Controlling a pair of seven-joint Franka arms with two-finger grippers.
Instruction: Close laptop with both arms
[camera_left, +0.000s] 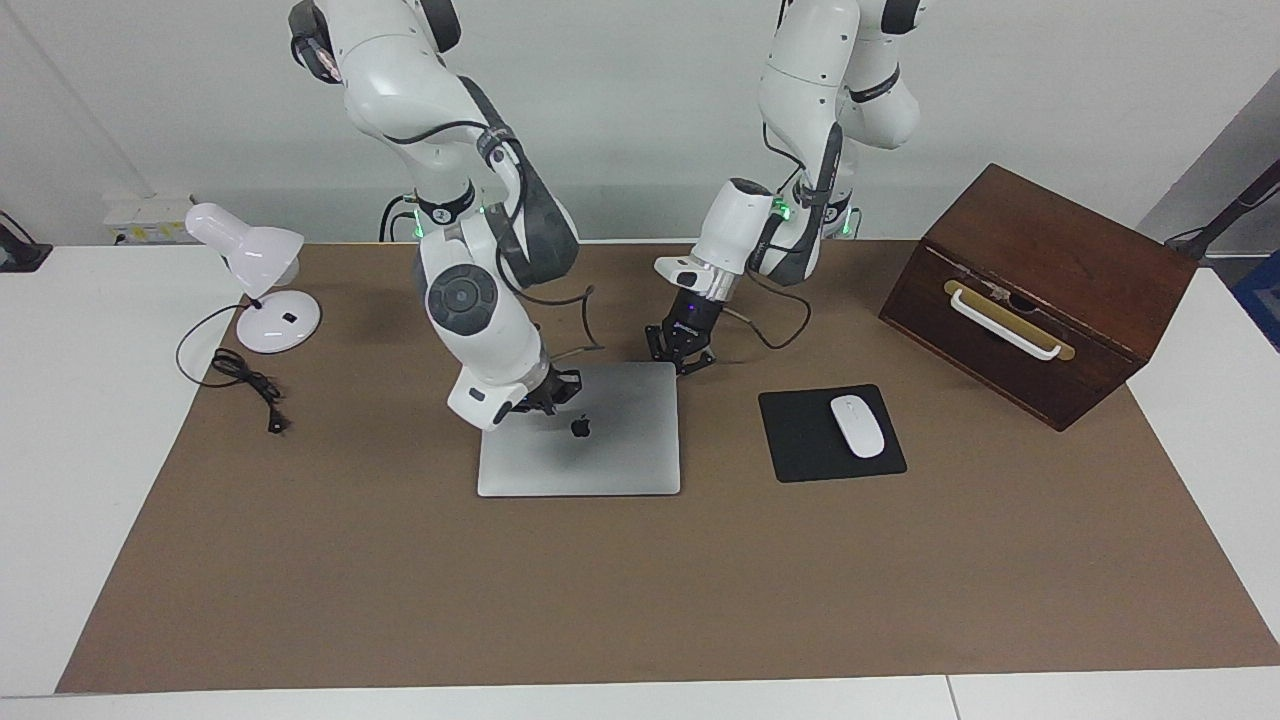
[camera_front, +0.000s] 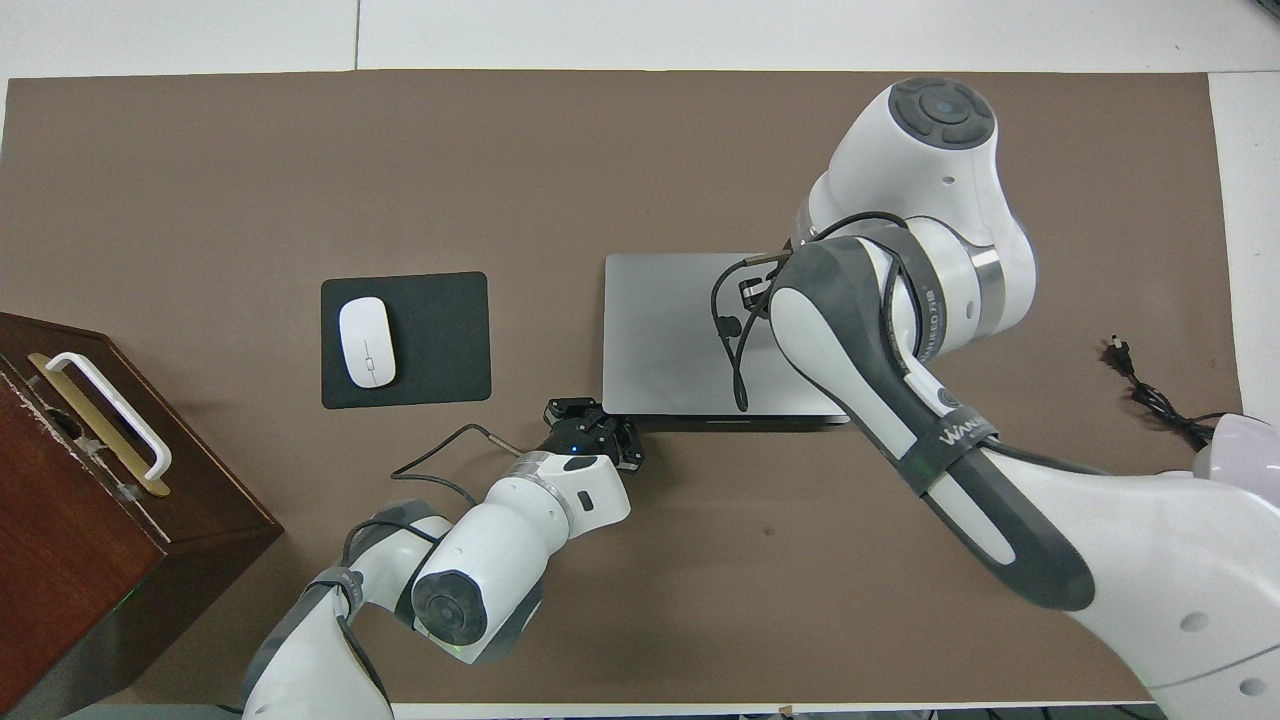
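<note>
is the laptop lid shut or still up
Shut: the laptop lies flat on the mat, lid down with its logo facing up, no screen or keyboard showing.

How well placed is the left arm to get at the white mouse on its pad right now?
Probably yes: the left gripper hangs at the laptop corner nearest the mouse pad, and only bare mat separates it from the mouse.

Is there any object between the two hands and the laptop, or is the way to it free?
Nothing visible stands in the way. The laptop lies flat with its lid down. The right hand is over the middle of the lid, and the left hand is at the lid's corner. The mouse pad lies apart.
</note>
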